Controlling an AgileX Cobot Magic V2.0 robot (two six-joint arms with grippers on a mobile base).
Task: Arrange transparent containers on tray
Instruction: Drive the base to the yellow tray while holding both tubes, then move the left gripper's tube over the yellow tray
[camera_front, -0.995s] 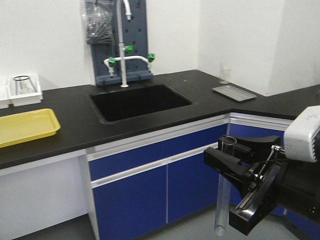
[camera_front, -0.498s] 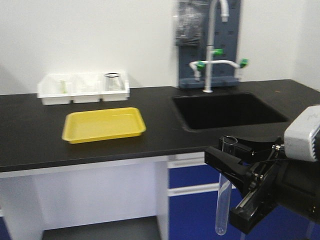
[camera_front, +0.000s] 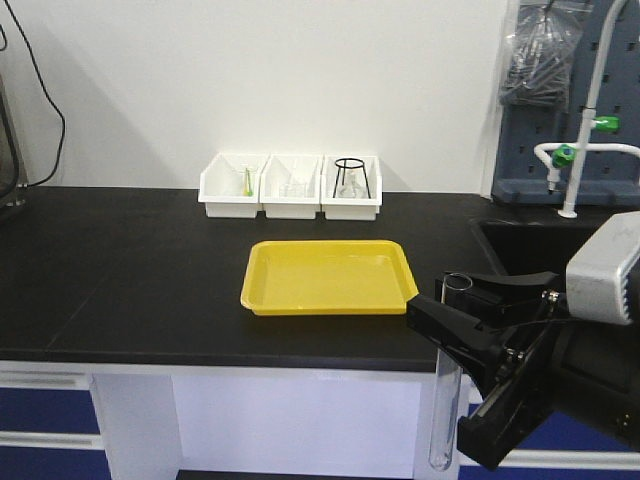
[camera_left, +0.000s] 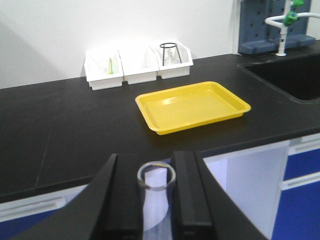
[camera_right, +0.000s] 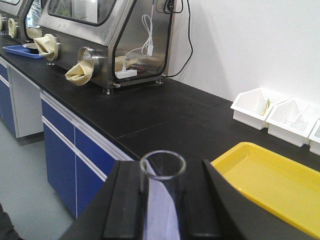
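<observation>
Two end effectors (camera_left: 156, 197) (camera_right: 162, 195) pinch test tubes (camera_left: 154, 222) (camera_right: 161, 215), seemingly both upright.

Lab: glovebox (camera_right: 120, 45), sink (camera_left: 285, 75), perhaps a drying pegboard (camera_front: 520, 140)

A: What colours are showing around the right gripper (camera_right: 162, 175)?
B: It's showing black, the test tube (camera_front: 441, 410) in it looking clear; beyond it the tray (camera_front: 325, 278) is glowing bright yellow on a black counter (camera_front: 120, 270)
</observation>
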